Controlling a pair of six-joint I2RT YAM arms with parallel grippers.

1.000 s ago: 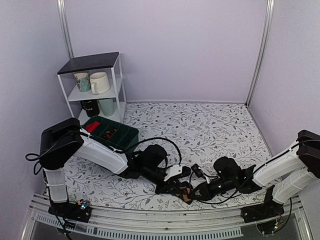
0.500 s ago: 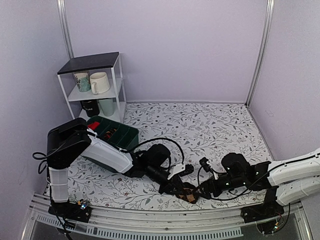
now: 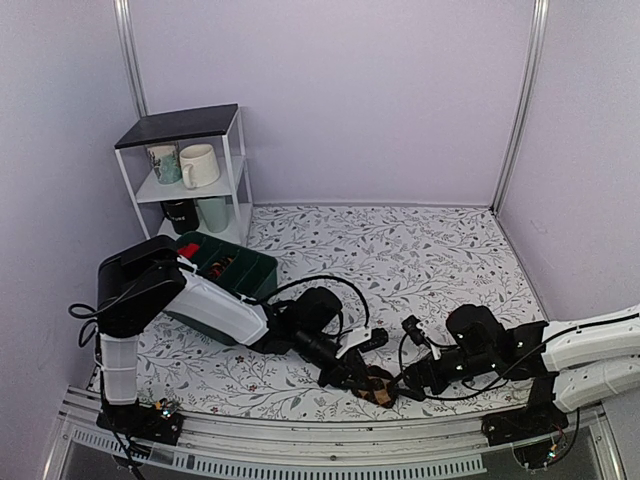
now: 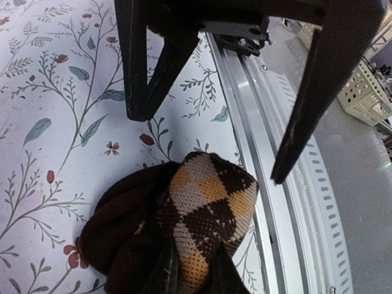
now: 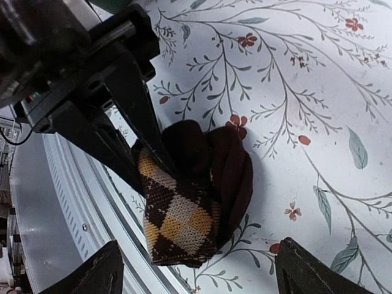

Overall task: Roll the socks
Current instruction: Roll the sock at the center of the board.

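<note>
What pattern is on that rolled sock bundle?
The socks are dark brown with tan-and-orange argyle diamonds, clearest in the right wrist view.

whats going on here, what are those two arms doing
Two robot arms are working on rolling a pair of socks. The socks are bunched into a small brown argyle roll on the floral table, close to its near edge by the metal rail. The left gripper is shut on the roll, pinching it. The right gripper faces the roll from the other side with its jaws wide open, holding nothing.
</note>
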